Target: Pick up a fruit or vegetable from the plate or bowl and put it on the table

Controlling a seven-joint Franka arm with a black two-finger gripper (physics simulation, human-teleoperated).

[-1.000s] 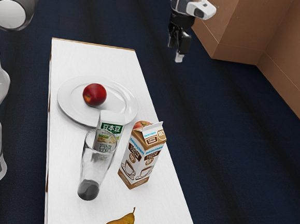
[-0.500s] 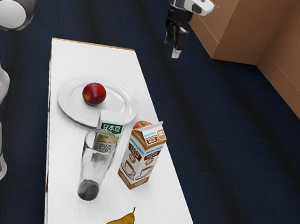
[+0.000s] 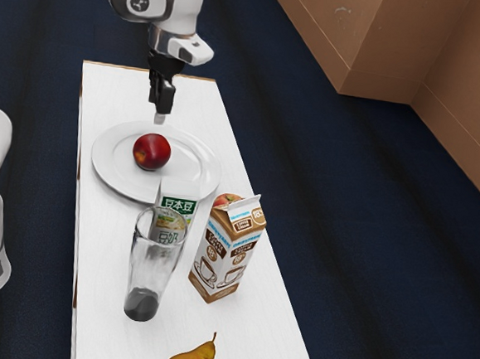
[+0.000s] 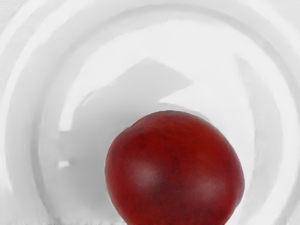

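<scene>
My gripper [image 3: 159, 117] points down just above the red apple [image 3: 151, 152], and from this side I cannot make out whether it is open or shut. The apple rests on the white plate [image 3: 105, 167], which lies on the white table [image 3: 110, 261]. Seen from my hand, the apple [image 4: 174, 168] is large and close beneath, with the pale plate [image 4: 159, 40] around it.
Towards the table's near part stand a green-and-white carton [image 3: 179, 202], a clear glass [image 3: 154, 260] and a brown-and-white carton [image 3: 228, 249]. Another reddish fruit [image 3: 225, 200] peeks out behind the brown carton. A pear [image 3: 190, 358] lies nearest the camera.
My hand has swung from beyond the table's edge, over the floor, towards the exterior view's left and lower, to above the apple. The apple and plate have stayed in place.
</scene>
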